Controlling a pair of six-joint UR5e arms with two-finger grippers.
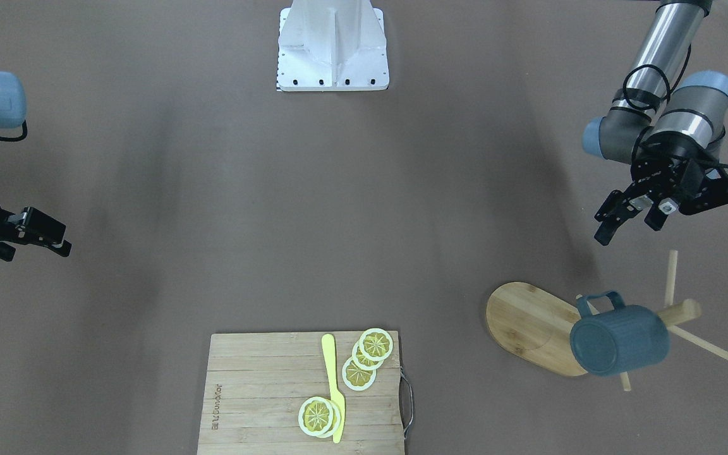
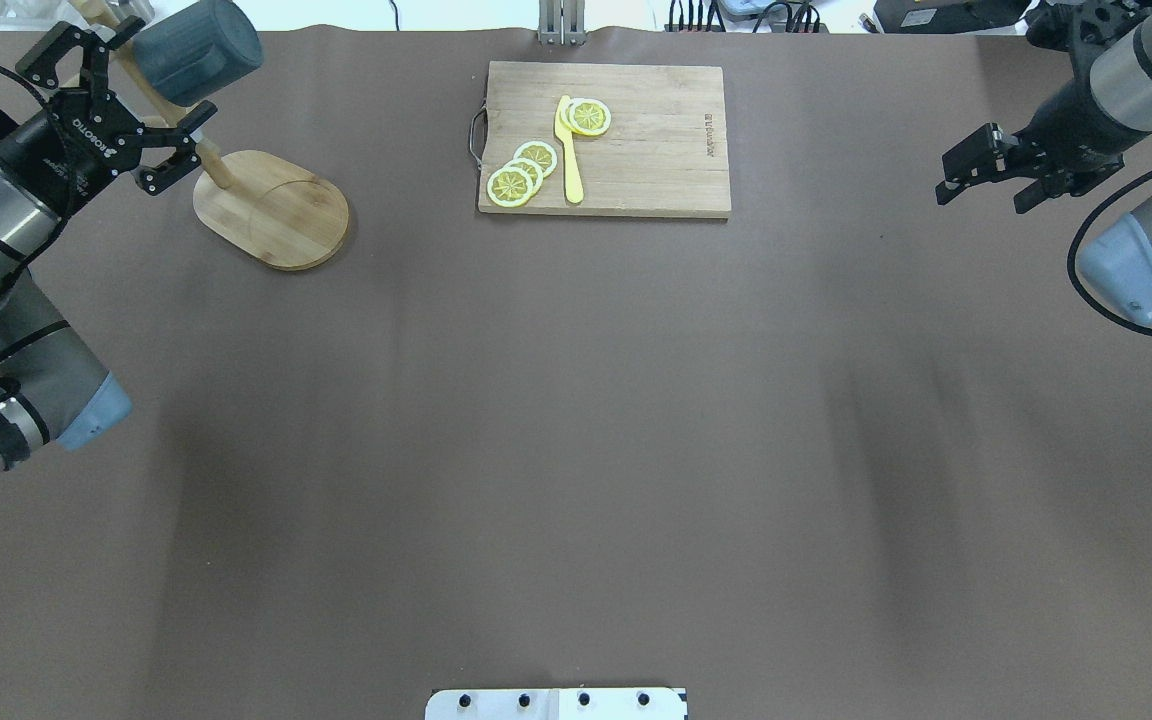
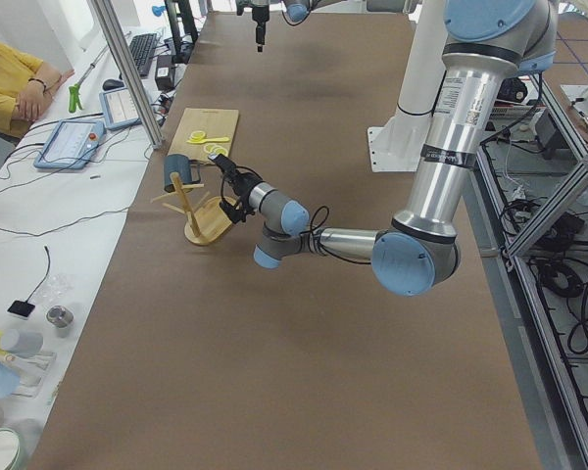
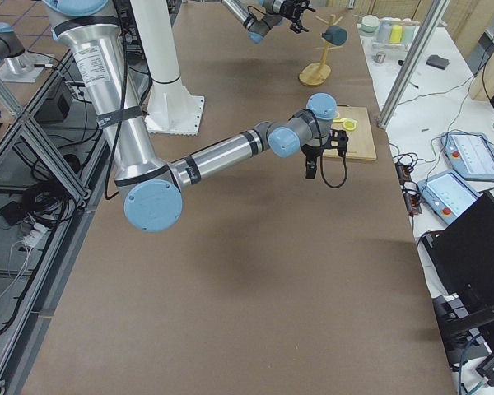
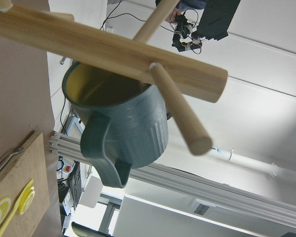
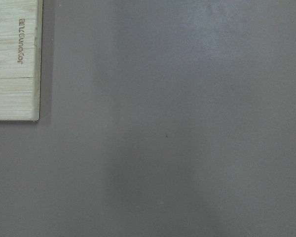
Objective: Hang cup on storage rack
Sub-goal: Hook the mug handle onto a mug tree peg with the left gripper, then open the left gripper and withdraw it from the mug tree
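Observation:
The dark blue-grey ribbed cup [image 1: 620,340] hangs on the wooden storage rack [image 1: 528,325], tilted, with its bottom away from the post. In the left wrist view the cup [image 5: 123,133] sits under the post [image 5: 108,49] with its yellow inside toward it, beside a peg [image 5: 180,116]. The cup also shows in the overhead view [image 2: 198,50] above the rack's oval base [image 2: 271,208]. My left gripper [image 1: 630,224] is open and empty, a short way from the rack and not touching the cup. My right gripper [image 2: 986,190] is open and empty at the table's far side.
A rectangular bamboo cutting board [image 2: 656,150] with lemon slices [image 2: 521,172] and a yellow knife [image 2: 568,150] lies at the table's far middle edge. The white robot base [image 1: 332,47] stands at the near edge. A person in yellow [image 3: 10,83] sits beside the table.

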